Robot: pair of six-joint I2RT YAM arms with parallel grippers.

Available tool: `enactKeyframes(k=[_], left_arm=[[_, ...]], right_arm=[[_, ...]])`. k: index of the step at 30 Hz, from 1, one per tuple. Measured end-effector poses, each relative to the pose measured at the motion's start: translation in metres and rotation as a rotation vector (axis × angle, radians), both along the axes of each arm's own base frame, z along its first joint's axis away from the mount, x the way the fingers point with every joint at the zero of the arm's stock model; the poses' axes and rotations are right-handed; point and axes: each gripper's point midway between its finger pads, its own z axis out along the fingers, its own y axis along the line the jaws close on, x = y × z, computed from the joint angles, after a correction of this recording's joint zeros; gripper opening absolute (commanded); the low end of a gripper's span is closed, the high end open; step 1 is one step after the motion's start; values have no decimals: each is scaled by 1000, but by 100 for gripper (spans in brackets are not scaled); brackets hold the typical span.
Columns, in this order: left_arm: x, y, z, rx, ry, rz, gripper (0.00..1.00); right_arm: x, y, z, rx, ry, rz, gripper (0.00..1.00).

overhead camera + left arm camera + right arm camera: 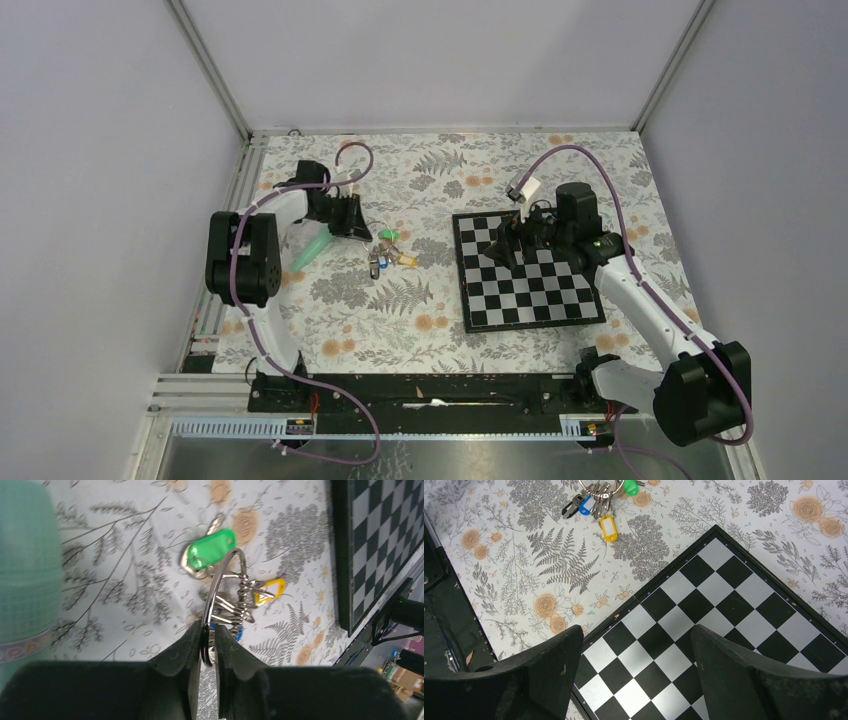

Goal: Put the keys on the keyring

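Observation:
The keyring [220, 580] is a thin silvery ring carrying a yellow-headed key [270, 590] and a blue-headed one [237, 632]. My left gripper [210, 628] is shut on the ring's near edge, low over the floral cloth. The green-headed key [212, 547] lies against the ring's far side; I cannot tell if it is threaded on. In the right wrist view the bunch [599, 490] shows a dark-headed key [570, 509] beside the blue one. My right gripper [636, 632] is open and empty above the chessboard [724, 605]. From above, the bunch [385, 255] lies just right of the left gripper [352, 228].
A teal stick [310, 248] lies just left of the left gripper and fills the left of its wrist view [25, 580]. The chessboard [525, 275] sits right of centre, under the right gripper [512, 250]. Grey walls enclose the table on three sides.

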Motion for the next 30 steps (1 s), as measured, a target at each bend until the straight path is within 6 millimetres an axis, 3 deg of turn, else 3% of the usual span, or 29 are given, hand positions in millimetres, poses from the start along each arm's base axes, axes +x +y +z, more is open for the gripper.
enactKeyframes(k=[4, 13, 20, 25, 30], left_arm=[[-1, 16, -10, 21, 35, 27, 22], [16, 42, -6, 67, -21, 62, 24], [18, 53, -10, 110, -41, 58, 27], [19, 56, -4, 132, -87, 30, 43], [23, 65, 33, 195, -256, 36, 77]], right_arm=[[0, 0, -3, 2, 12, 4, 87], [-1, 1, -5, 6, 22, 8, 89], [-1, -1, -6, 5, 25, 2, 90], [0, -2, -6, 5, 24, -1, 92], [3, -5, -6, -4, 19, -18, 99]])
